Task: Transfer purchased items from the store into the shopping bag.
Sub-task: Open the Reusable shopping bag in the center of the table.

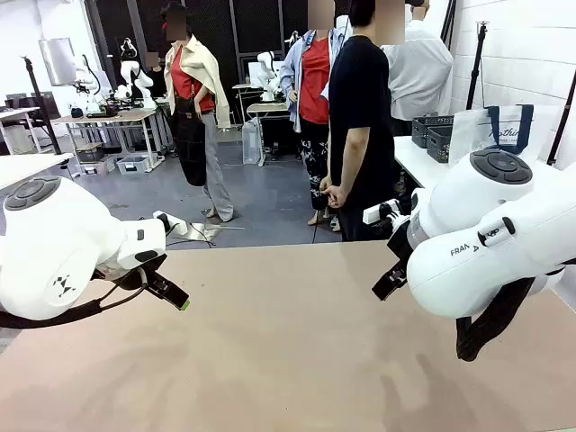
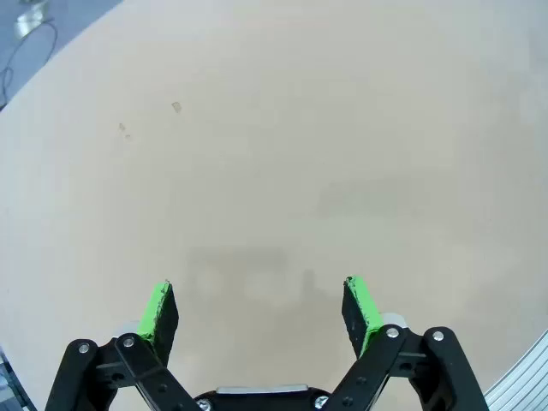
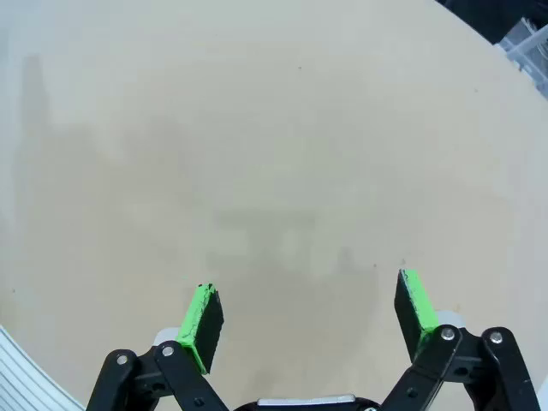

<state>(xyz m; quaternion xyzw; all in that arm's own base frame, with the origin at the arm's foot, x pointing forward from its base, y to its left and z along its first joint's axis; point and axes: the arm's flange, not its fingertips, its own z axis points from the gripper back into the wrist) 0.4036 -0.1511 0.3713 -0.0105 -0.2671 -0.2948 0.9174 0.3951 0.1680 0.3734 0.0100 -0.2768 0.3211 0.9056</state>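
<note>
The shopping bag [image 1: 493, 131], translucent white with navy strap handles and dark lettering, stands on a white side table at the far right, behind my right arm. Beside it sit two dark grey lattice baskets [image 1: 433, 133]; their contents are hidden, so the purchased items are out of view. My left gripper [image 1: 171, 292] hangs over the left of the brown table [image 1: 279, 351]. In the left wrist view it [image 2: 261, 308] is open above bare tabletop. My right gripper [image 1: 389, 281] hovers right of centre. Its own view shows it [image 3: 308, 317] open with nothing between its green pads [image 3: 204, 317].
A person in a black shirt [image 1: 358, 99] stands at the table's far edge, hands [image 1: 337, 194] clasped low. More people stand behind on the grey floor. The white side table [image 1: 416, 162] lies beyond the far right corner.
</note>
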